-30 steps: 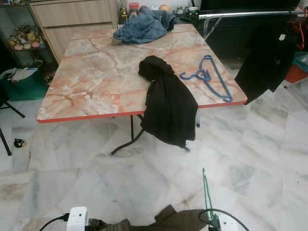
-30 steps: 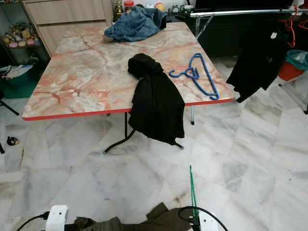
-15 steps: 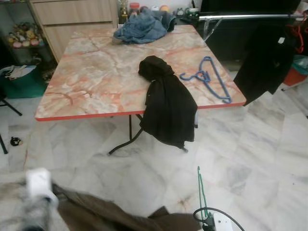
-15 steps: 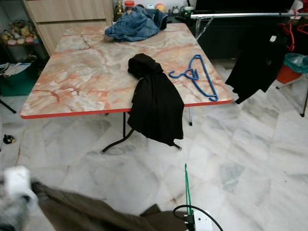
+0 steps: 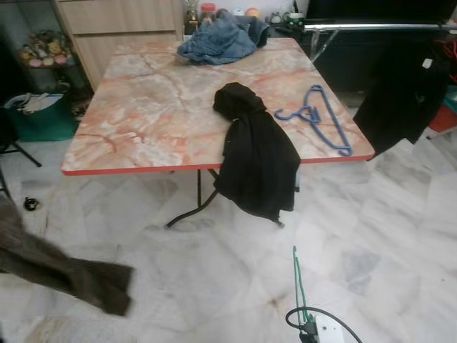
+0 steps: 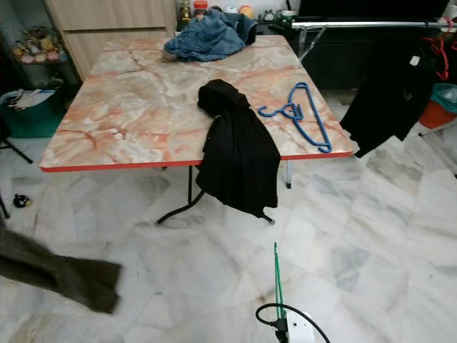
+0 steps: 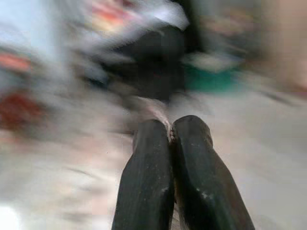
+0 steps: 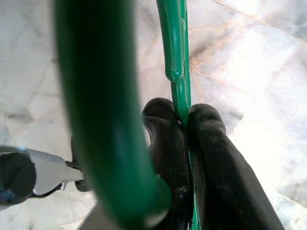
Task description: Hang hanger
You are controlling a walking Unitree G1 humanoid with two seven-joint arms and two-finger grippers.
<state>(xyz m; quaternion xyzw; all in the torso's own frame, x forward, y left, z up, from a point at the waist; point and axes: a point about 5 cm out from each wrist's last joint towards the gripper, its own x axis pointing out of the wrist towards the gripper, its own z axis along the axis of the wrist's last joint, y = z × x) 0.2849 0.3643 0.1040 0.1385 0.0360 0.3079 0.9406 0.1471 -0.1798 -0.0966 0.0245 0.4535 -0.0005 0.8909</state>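
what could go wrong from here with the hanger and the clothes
The right gripper pinches the green hanger on one thin bar only, so it may twist or slip on the way to the rail. The brown garment trails low at the robot's left, blurred in motion; it could drag on the floor or snag the table leg. The black garment hangs half off the table edge and may slide down if bumped.

table top (image 5: 143,107): glossy marble-look laminate, pink-orange veins, red edge
floor (image 5: 371,236): polished pale marble tiles, a bit shiny
black garment (image 5: 257,161): matt soft cloth, draped over the table's front edge
denim (image 5: 221,39): blue, rumpled, at the table's far edge
blue hanger (image 5: 318,121): smooth plastic, on the table
green hanger (image 8: 175,52): smooth glossy plastic
rail (image 5: 371,26): shiny metal, beyond the table
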